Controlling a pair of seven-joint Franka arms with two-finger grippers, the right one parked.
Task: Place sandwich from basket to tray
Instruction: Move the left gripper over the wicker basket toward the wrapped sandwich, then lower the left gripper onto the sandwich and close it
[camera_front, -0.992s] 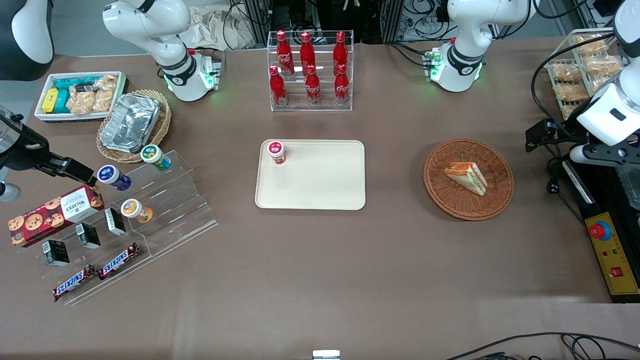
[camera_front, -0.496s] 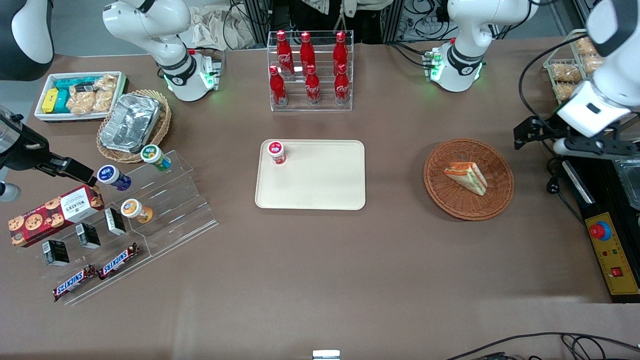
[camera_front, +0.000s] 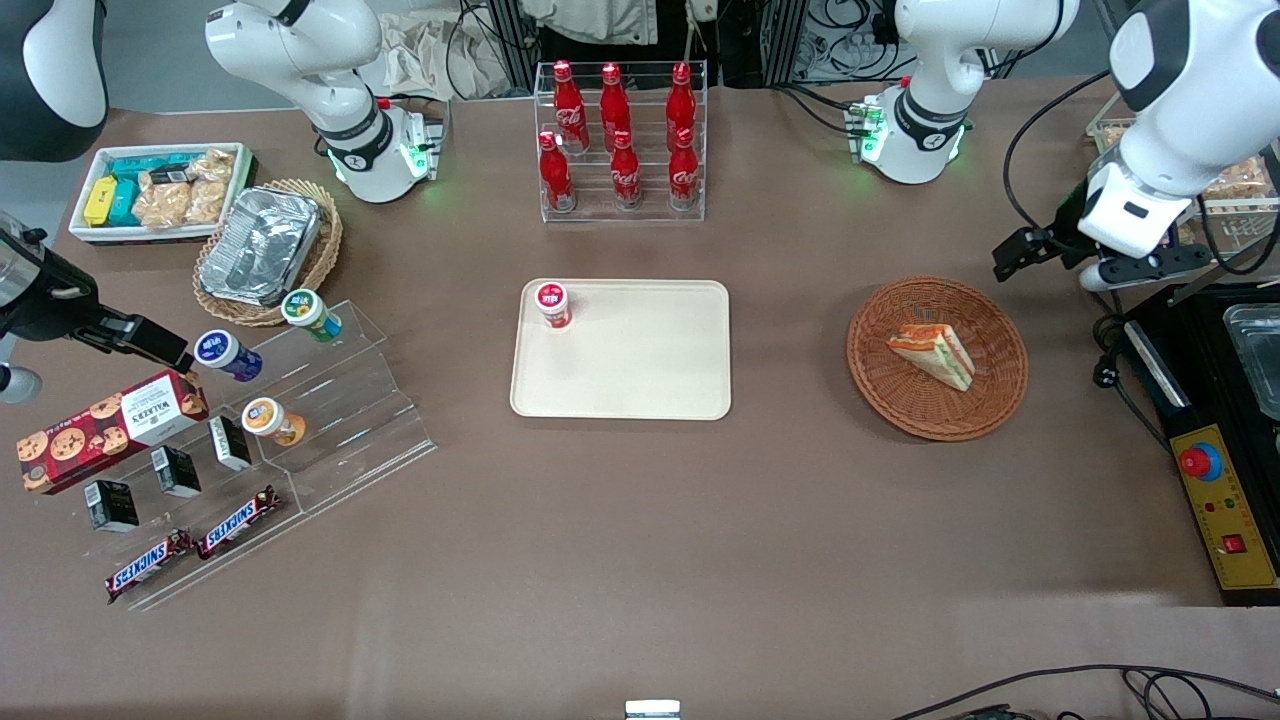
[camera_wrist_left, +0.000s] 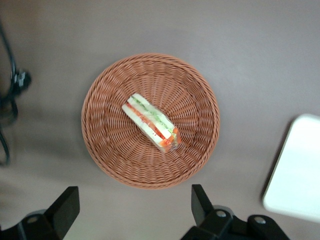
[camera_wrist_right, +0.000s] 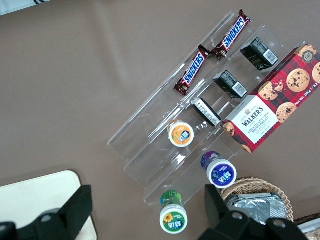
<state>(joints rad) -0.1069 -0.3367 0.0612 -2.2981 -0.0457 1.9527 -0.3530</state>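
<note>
Sandwich (camera_wrist_left: 151, 122) lies on its side near the middle of the basket (camera_wrist_left: 107, 150), a small wedge, wrap catching a little glare at the tip; nothing else in there with it. I judge it light and soft: bread will crush under a hard pinch, and the clear film looks slick, so it could slide between the pads. Best hold, by my reading, is across the two flat bread faces near the thick end, mid-length, with gentle closing force; gripping on the filling edge or the pointed tip would likely squash or lose it. Wicker weave under it gives little room to get a finger beneath, so I expect to come down straddling the wedge. Gripper (camera_wrist_left: 131, 212) hangs well above the basket, jaws spread wide and holding nothing; the wrist view shows the sandwich between the two fingers (camera_wrist_left: 65, 207). From the front the gripper (camera_front: 1020, 252) sits toward the working arm's end, a little farther off than the basket (camera_front: 885, 385). Tray (camera_front: 640, 385) lies well apart toward mid-table, mostly bare, with a red-lidded cup (camera_front: 552, 303) at one corner.
</note>
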